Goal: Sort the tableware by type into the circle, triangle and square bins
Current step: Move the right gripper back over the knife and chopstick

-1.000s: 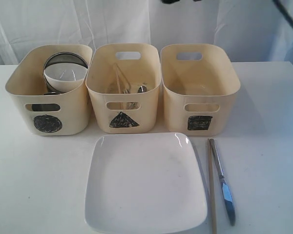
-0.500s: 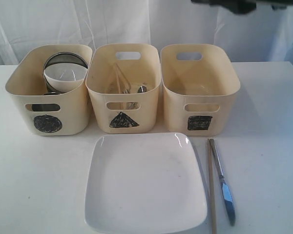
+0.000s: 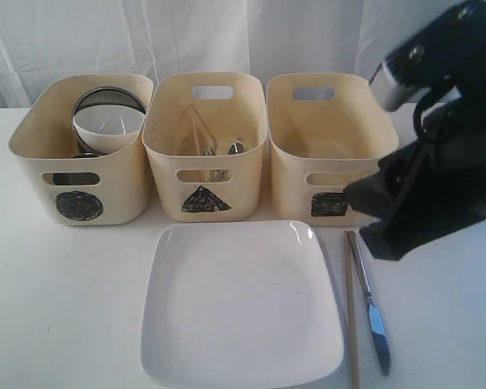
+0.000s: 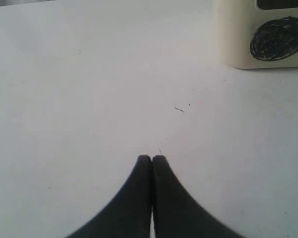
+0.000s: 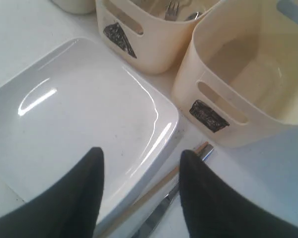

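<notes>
Three cream bins stand in a row: the circle bin holds a small white bowl and steel ware, the triangle bin holds cutlery, and the square bin looks empty. In front lies the square white plate, with a wooden chopstick and a steel knife to its right. My right gripper hangs open above the plate's right edge, the chopstick and the knife, holding nothing. My left gripper is shut and empty over bare table.
The white table carries everything, with a white curtain behind. In the left wrist view a corner of the circle bin stands some way from the fingertips. The right arm's black body covers part of the square bin's right side.
The right arm has come down from the top right into the exterior view and now hangs over the knife and chopstick. Plate, bins and cutlery have not moved.
</notes>
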